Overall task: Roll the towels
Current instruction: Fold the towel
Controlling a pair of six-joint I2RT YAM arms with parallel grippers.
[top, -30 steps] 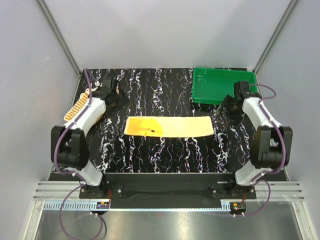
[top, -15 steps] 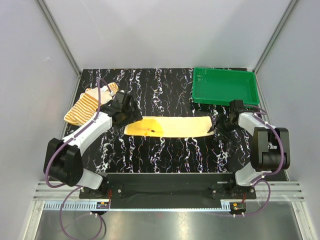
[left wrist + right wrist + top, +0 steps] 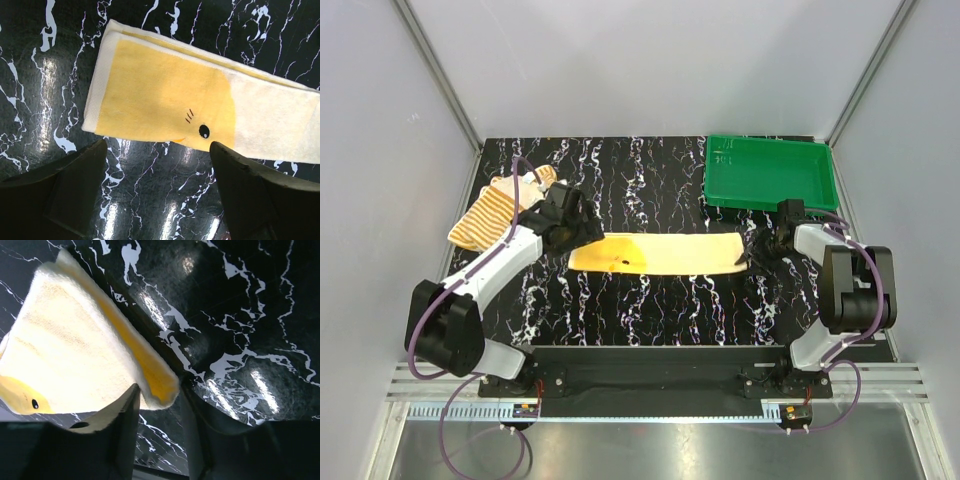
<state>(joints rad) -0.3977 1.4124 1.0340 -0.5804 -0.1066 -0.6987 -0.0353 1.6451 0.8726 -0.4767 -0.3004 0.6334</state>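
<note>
The yellow towel [image 3: 655,252] lies flat as a long folded strip across the middle of the black marbled table, a chick face printed on its left part [image 3: 165,95]. My left gripper [image 3: 582,232] hovers over that left end, open, its fingers astride bare table just in front of the towel [image 3: 157,145]. My right gripper [image 3: 752,255] is down at the right end, half-closed but still open. The towel's curled-up corner [image 3: 160,385] sits between its fingers [image 3: 160,390]. The striped towel [image 3: 490,212] lies crumpled at the table's left edge.
A green plastic tray [image 3: 770,175] stands at the back right corner, just behind my right arm. Grey walls close in the table on the left, the right and the back.
My left arm swung from the back left to the yellow towel's left end, uncovering the striped towel. My right gripper dropped to the right end and narrowed its jaws round the corner.
</note>
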